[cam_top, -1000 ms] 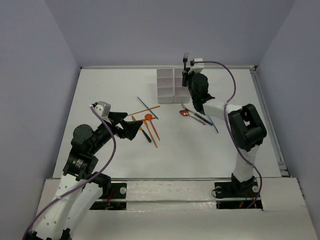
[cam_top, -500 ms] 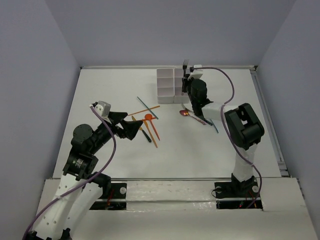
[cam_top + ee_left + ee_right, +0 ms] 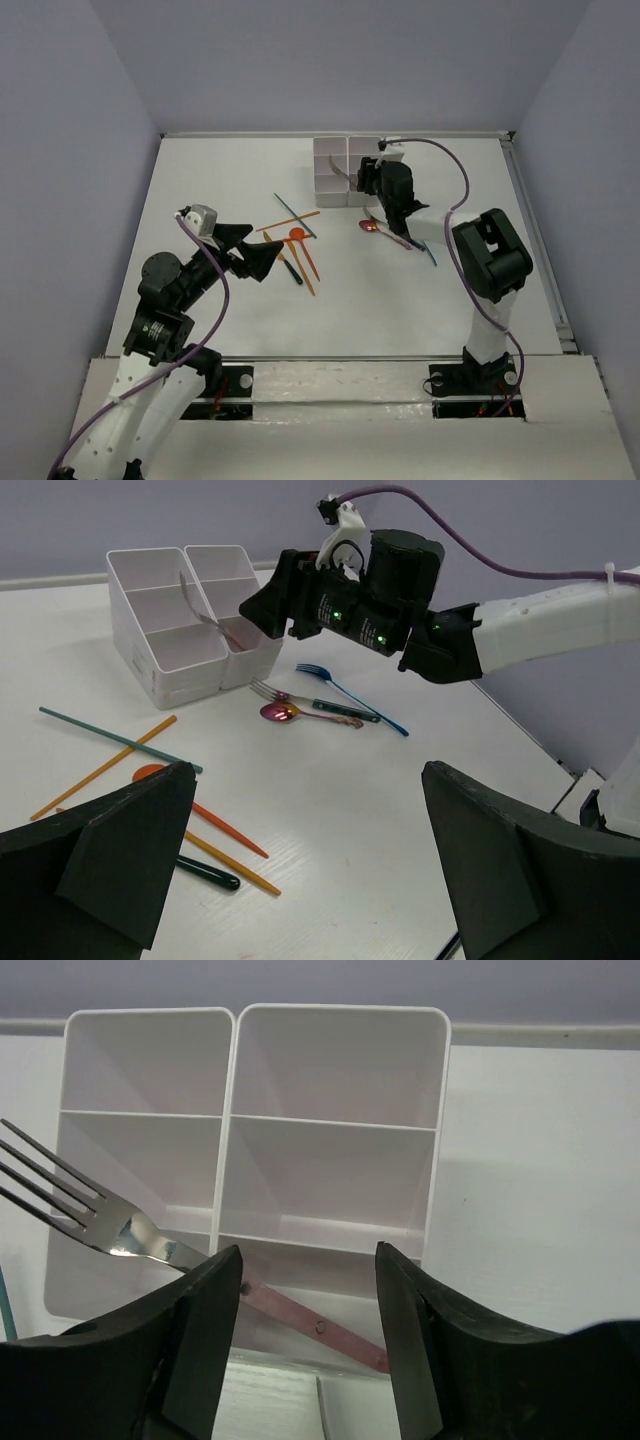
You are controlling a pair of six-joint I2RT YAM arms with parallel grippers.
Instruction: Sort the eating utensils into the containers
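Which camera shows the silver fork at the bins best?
Right wrist: the silver fork is close, tines clear, handle down in the bins. Left wrist shows it small, leaning; top external, barely a sliver.

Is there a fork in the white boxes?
Yes, a silver fork leans in the white bins, handle down in one compartment, tines up.

Fork [image 3: 112,1232] handle partly behind right claw [image 3: 308,1270]
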